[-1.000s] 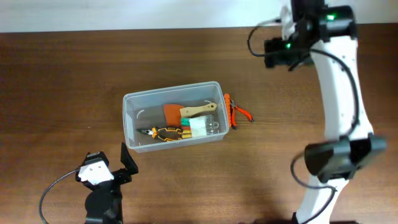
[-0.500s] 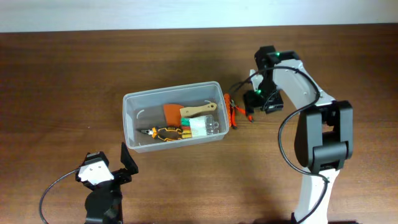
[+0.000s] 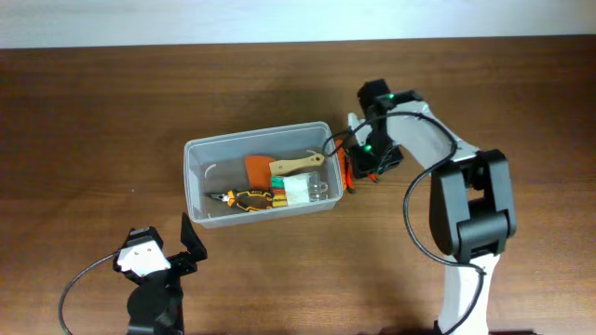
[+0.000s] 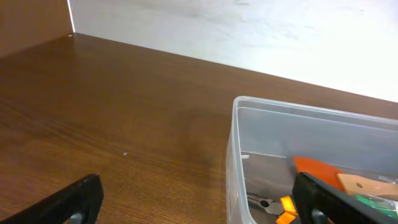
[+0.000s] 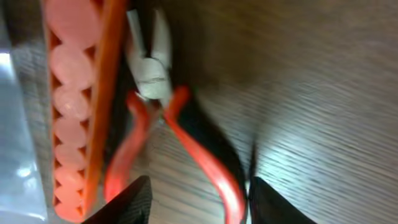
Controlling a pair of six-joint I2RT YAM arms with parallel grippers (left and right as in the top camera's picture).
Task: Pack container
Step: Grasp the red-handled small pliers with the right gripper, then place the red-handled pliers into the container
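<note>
From above, the big clear plastic tub (image 3: 197, 200) sits just ahead of the left gripper (image 3: 186, 244). The right gripper (image 3: 358, 169) is down by the tub's other end, over small red-handled pliers (image 3: 345, 175).

The left wrist camera shows black fingers (image 4: 74, 200) spread wide, holding nothing, with the tub (image 4: 298, 115) ahead.

The right wrist camera shows fingers (image 5: 127, 202) apart, not squeezing. The pliers (image 5: 163, 118) lie between them on the brown wooden table (image 5: 311, 93). An orange strip of pink bumps (image 5: 68, 106) lies beside one finger.

The brown wooden table (image 3: 93, 121) shows fine grain and a soft sheen. The clear rectangular plastic container (image 3: 190, 177) looks smooth and faintly frosted. The red-handled pliers (image 5: 149, 74) have glossy plastic grips and a dull bare-metal head. The pale wooden brush handle (image 3: 298, 166) looks matt.
</note>
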